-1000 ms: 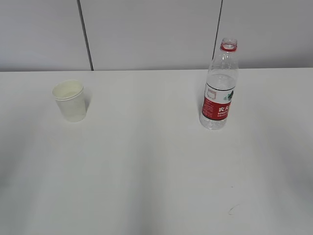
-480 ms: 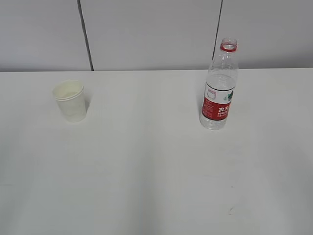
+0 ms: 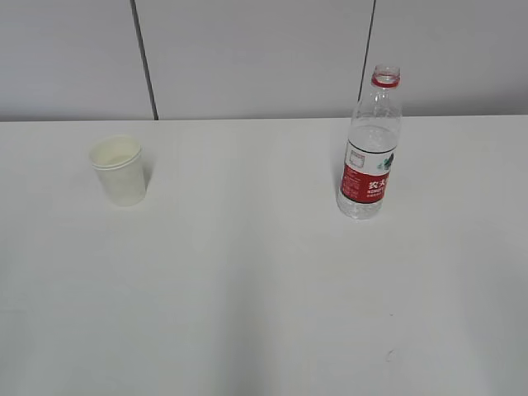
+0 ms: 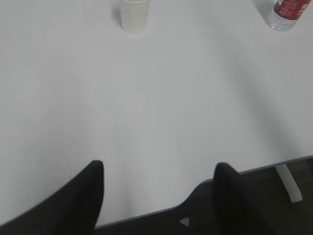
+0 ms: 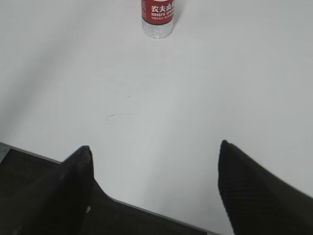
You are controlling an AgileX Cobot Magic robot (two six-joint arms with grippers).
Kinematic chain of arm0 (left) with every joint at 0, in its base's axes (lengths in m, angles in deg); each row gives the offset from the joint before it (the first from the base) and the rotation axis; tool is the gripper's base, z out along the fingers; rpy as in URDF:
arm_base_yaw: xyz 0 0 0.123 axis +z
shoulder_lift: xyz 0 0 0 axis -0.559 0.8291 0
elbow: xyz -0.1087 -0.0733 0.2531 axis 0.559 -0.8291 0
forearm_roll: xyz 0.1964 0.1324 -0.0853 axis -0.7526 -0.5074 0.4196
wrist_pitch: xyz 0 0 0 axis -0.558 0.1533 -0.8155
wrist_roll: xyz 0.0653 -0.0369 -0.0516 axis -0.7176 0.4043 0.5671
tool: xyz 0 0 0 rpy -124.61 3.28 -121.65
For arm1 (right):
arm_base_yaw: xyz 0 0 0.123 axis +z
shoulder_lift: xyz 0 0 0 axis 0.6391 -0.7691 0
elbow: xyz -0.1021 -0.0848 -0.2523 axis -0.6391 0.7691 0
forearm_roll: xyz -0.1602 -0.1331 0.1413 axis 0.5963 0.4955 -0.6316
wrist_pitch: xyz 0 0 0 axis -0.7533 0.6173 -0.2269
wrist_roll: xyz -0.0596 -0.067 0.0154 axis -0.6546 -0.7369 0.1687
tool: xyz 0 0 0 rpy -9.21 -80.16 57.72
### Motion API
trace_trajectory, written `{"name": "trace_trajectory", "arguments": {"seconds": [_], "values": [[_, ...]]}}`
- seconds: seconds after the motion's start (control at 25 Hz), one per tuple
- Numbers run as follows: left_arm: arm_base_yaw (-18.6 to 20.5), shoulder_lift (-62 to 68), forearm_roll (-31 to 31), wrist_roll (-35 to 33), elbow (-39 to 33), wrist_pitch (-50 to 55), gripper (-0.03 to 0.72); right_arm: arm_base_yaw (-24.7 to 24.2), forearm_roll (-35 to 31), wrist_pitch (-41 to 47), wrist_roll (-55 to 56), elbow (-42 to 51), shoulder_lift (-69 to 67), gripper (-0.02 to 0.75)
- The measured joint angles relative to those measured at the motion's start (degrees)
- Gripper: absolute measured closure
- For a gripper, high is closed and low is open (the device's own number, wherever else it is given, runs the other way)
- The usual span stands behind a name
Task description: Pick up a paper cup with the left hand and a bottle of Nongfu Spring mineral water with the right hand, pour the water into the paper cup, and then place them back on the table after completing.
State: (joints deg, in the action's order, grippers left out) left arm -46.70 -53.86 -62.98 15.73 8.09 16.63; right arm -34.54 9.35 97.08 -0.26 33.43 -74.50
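A white paper cup (image 3: 119, 171) stands upright on the white table (image 3: 247, 272) at the left. It also shows at the top of the left wrist view (image 4: 135, 14). A clear Nongfu Spring bottle (image 3: 370, 147) with a red label and no cap stands upright at the right; clear water shows inside. Its base shows in the right wrist view (image 5: 158, 17) and in the left wrist view (image 4: 288, 12). My left gripper (image 4: 159, 169) is open and empty over the table's near edge, far from the cup. My right gripper (image 5: 154, 149) is open and empty, far from the bottle. Neither arm shows in the exterior view.
A grey panelled wall (image 3: 247, 58) runs behind the table. The table's near edge (image 4: 161, 208) shows in the left wrist view, with a white leg (image 4: 288, 183) below. A faint scratch (image 5: 120, 115) marks the tabletop in front of the bottle.
The cup and the bottle have not moved. Soft shadows at the lower corners of the table have faded.
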Motion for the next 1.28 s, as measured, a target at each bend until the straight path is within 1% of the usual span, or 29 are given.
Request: {"name": "trace_trajectory", "arguments": {"seconds": [0.16,0.4,0.88,1.28], "values": [[0.0,-1.18,-0.14,-0.13,-0.46,-1.66,0.251,0.0,-0.26,-1.4,-0.19,2.62,1.49,0.151],[0.0,-1.18,-2.03,-0.63,-3.05,-7.77,0.251,0.0,-0.46,-1.55,-0.19,3.47,1.49,0.151],[0.0,-1.18,-2.11,-0.63,-3.26,-8.15,0.259,0.0,-0.46,-0.59,0.99,4.08,5.27,0.15],[0.0,-1.18,-2.15,-0.65,-3.26,-8.21,0.259,0.0,-0.35,-0.46,2.31,4.12,5.41,0.151]]}}
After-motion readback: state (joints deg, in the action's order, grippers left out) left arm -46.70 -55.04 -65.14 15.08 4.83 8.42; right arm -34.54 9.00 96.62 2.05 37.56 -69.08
